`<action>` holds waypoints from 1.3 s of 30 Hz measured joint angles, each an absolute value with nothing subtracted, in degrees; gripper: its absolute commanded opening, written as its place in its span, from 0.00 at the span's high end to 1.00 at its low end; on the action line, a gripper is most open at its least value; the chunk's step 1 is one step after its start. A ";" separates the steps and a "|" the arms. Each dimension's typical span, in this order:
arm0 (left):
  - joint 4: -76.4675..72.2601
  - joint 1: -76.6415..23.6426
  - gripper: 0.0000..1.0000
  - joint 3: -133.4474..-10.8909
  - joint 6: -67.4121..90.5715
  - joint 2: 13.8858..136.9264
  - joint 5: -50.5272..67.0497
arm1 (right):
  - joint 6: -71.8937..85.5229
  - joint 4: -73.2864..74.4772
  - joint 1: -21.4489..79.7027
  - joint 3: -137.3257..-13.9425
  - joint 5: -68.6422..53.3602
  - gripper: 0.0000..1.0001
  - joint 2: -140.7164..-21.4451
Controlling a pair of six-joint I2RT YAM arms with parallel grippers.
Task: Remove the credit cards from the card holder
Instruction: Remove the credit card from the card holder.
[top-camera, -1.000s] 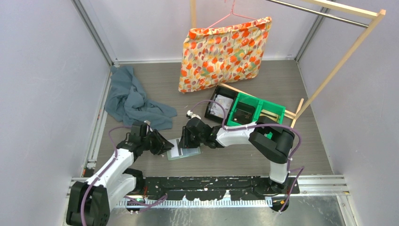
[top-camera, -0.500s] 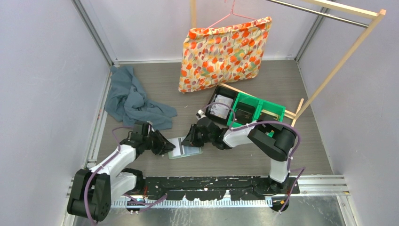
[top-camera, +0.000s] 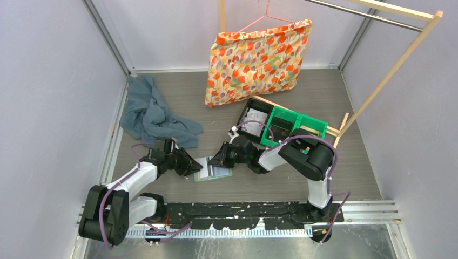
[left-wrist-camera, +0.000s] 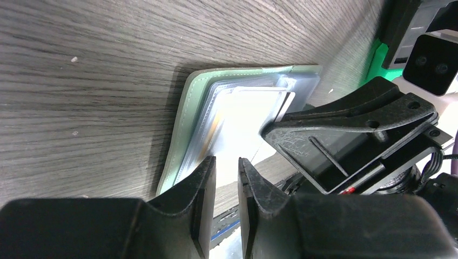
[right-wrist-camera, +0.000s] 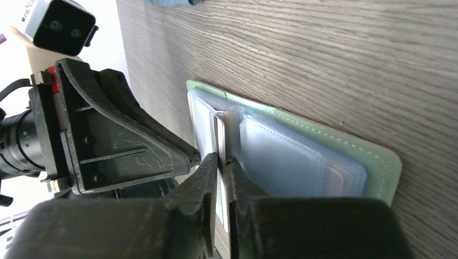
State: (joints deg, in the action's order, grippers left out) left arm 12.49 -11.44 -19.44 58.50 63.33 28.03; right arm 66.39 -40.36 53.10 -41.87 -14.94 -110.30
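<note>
The card holder [top-camera: 221,174] lies open on the tabletop [top-camera: 259,186], clear pockets up, with one tool at each side of it. Compared with a second ago, the right arm has drawn its wrist back from over the holder toward the green bins [top-camera: 294,127]. More of the holder now shows from above, including a pale card with a dark stripe near its left half. The holder has also shifted slightly toward the bins.

The right tool [right-wrist-camera: 220,172] is nearly closed, with a thin credit card [right-wrist-camera: 219,135] standing on edge between its fingers, so it appears to be pinching that card. The pull-back suggests the card is starting to slide out of its pocket, though part of it is in the holder.

The left tool [left-wrist-camera: 227,178] sits at the holder's left edge, fingers close together with a narrow gap. I cannot tell whether it clamps the holder or only presses on it. The left arm's elbow is higher in the picture than before.
</note>
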 measured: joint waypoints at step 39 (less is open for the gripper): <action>9.58 -10.26 0.71 -19.70 59.37 65.93 30.09 | 71.13 -49.82 46.76 -35.77 -23.35 0.99 -111.31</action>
State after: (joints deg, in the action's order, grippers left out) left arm 9.58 -10.26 -19.70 59.37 65.93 30.09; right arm 71.13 -49.82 46.76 -35.77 -23.35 -111.31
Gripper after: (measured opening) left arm 0.263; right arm 0.055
